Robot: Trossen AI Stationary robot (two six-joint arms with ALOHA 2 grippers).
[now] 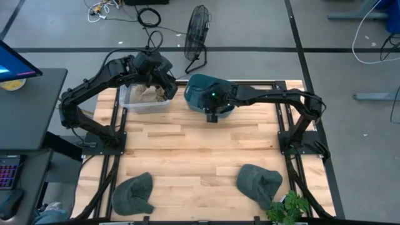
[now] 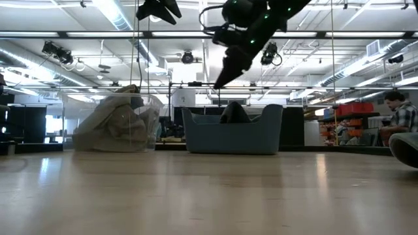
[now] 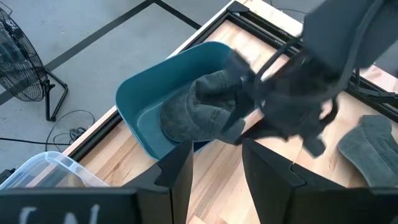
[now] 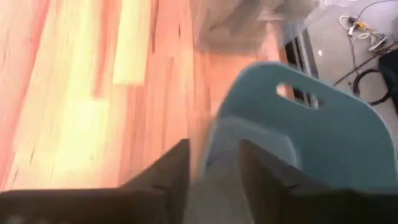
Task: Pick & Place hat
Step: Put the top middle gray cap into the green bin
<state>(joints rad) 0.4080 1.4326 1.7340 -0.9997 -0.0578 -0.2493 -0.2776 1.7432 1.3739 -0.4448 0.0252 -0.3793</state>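
Right tool (image 1: 211,115) hangs over the near rim of the teal bin (image 1: 199,87), lifted clear of it; in the low view it sits high above the bin (image 2: 232,134). Its two fingers stand apart with nothing between them — released. The right wrist view looks down past those fingers (image 4: 171,171) onto the bin's handle wall.

Directly under and just behind the tool, inside the bin: a grey-green hat (image 3: 196,112), crumpled, resting on the bin floor. Its crown pokes above the rim in the low view.

Beside the bin, toward the left arm: a clear plastic tub (image 1: 142,99) with tan fabric bunched in it. Left tool (image 1: 167,89) hovers at the tub's edge nearest the bin, raised; fingers parted, empty.

Well away from both tools, at the near edge of the counter (image 1: 200,150): two more hats. One (image 1: 134,194) lies near the left corner, the other (image 1: 257,182) toward the right corner, just beside a small green plant (image 1: 287,207).

Beyond the counter on the floor: a black fan (image 1: 196,34), cables. In the low view a person (image 2: 398,121) is seated far off in the room.
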